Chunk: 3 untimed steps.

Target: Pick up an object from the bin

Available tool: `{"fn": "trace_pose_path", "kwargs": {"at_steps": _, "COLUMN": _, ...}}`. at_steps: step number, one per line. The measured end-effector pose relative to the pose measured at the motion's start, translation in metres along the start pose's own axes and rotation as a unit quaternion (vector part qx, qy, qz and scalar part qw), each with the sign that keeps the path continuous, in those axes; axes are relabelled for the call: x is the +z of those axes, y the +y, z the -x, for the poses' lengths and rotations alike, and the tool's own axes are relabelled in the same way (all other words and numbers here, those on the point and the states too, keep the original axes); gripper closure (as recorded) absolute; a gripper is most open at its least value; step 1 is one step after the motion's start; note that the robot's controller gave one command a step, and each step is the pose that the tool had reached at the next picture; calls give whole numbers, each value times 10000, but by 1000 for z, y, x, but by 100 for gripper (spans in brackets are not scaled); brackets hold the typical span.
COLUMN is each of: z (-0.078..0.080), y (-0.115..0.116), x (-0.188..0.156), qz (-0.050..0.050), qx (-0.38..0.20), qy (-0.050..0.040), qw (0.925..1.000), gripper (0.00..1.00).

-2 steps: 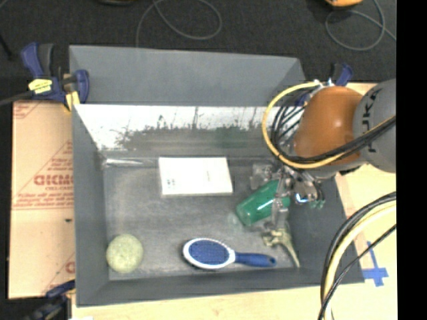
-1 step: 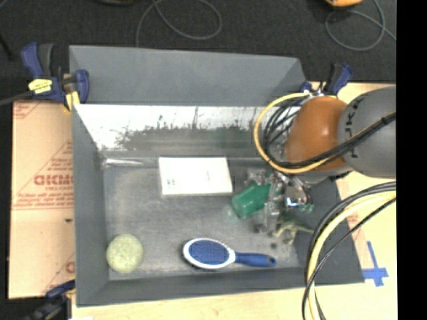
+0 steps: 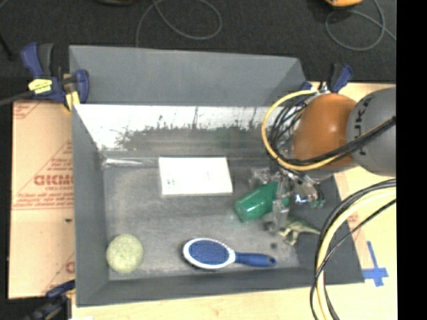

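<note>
— Where is the arm right now?

— I see it reaching in from the right, with the pincer (image 3: 285,209) low over the right part of the grey bin (image 3: 133,212), close to the floor. Its orange cover (image 3: 320,129) sits above it, ringed by looping black and yellow cables (image 3: 270,129).

— Does it have anything?

— A green plastic piece (image 3: 253,204), blocky with a darker end, lies tilted right against the pincer's left side, touching it. From my view, I cannot tell whether the pincer is apart, together, or clamped on that piece; the metal parts there overlap too much for me to read.

— So the green piece is the nearest thing?

— Yes, but not by a clear margin. It sits right of the bin's middle, just beside the lower right corner of a flat white box (image 3: 195,177), which lies near the far wall.

— What else is in there?

— I have a blue hairbrush (image 3: 212,253) lying flat along the near wall, oval head to the left and handle pointing right, towards the spot below the pincer but apart from it. A pale green ball (image 3: 125,253) rests in the near left corner, well apart from the arm.
</note>
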State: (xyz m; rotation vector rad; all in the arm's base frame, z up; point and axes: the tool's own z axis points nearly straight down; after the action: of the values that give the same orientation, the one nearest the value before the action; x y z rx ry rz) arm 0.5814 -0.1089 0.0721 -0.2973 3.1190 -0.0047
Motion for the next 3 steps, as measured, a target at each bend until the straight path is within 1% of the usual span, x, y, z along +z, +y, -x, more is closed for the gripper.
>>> {"fn": "trace_pose_path", "kwargs": {"at_steps": 1, "z": 0, "y": 15, "x": 1, "qz": 19, "qx": 633, "qy": -6, "qw": 9980, "gripper": 0}}
{"fn": "trace_pose_path", "kwargs": {"at_steps": 2, "z": 2, "y": 2, "x": -1, "qz": 15, "qx": -3, "qy": -30, "qw": 10000, "gripper": 100}}
{"fn": "trace_pose_path", "kwargs": {"at_steps": 3, "z": 2, "y": 2, "x": -1, "qz": 15, "qx": -4, "qy": -30, "qw": 10000, "gripper": 100}}
